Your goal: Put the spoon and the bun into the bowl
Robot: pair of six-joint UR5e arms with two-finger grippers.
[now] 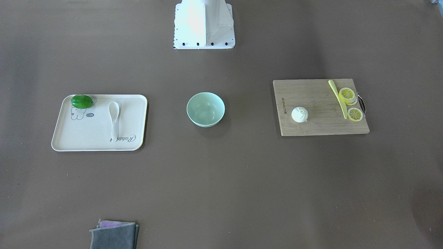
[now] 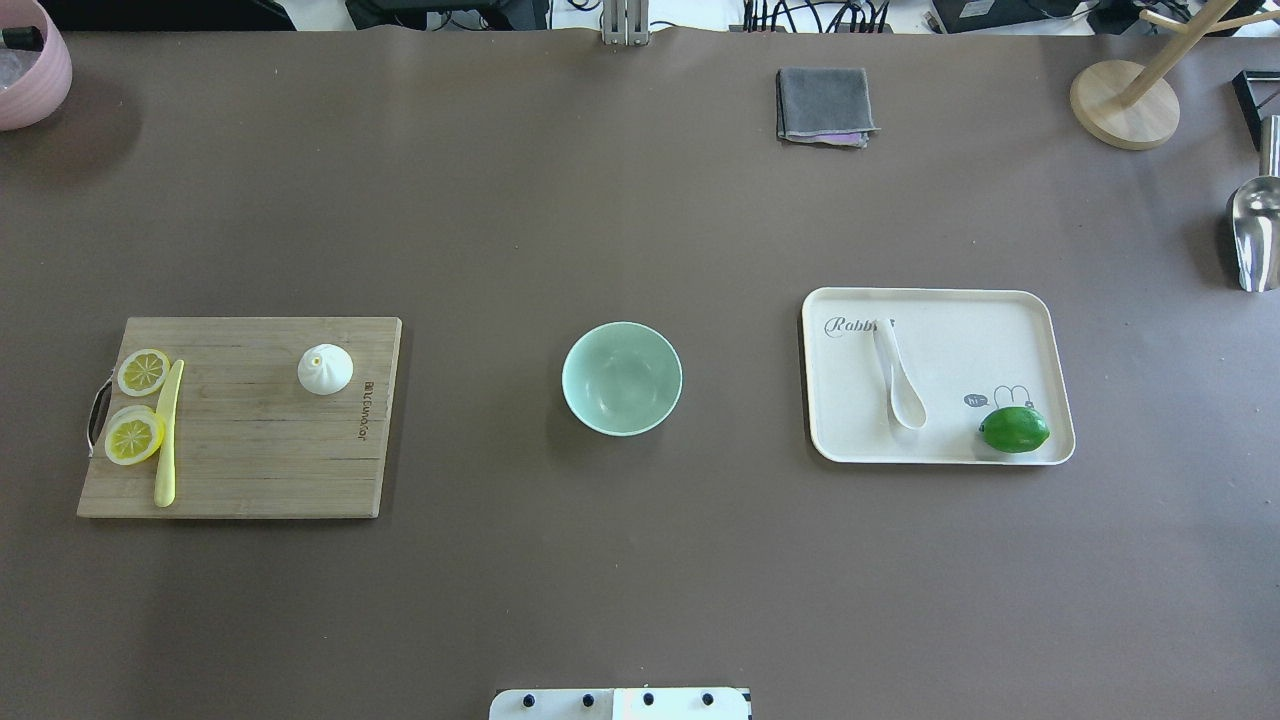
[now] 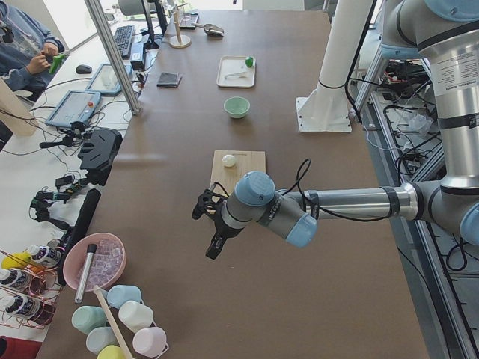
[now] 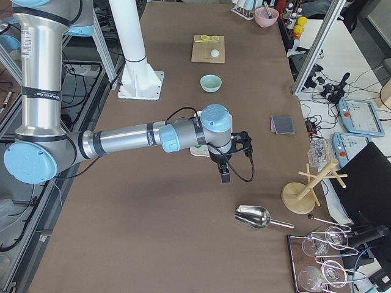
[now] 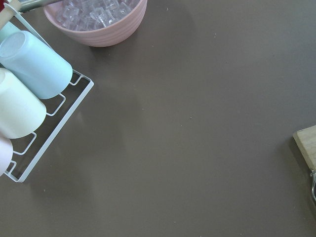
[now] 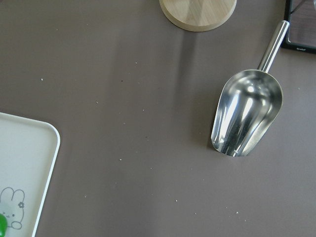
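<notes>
Status: my left fingers (image 3: 213, 247) hang above bare table (image 2: 620, 200), off the handle end of the cutting board (image 2: 250, 450), with the cups (image 5: 29, 64) and the pink bowl of ice (image 5: 106, 29) nearby. They show in a side view only, but they're wide open. Same for my right fingers (image 4: 224, 176): they're over the table between the tray (image 2: 1000, 310) and the metal scoop (image 6: 247, 116), wide open.

Bun (image 2: 325, 369) sits upright on the board's far end from my left fingers. Lemon slices (image 2: 143, 371) and knife (image 2: 167, 430) lie at the end nearer them.

Spoon (image 2: 897, 380) lies flat on the tray, on the half away from my right fingers. Lime (image 2: 1015, 429) sits in the corner nearer them.

Bowl (image 2: 621, 378) stands between board and tray, well apart from both sets of fingers. Spoon and bun are not yet in it.
</notes>
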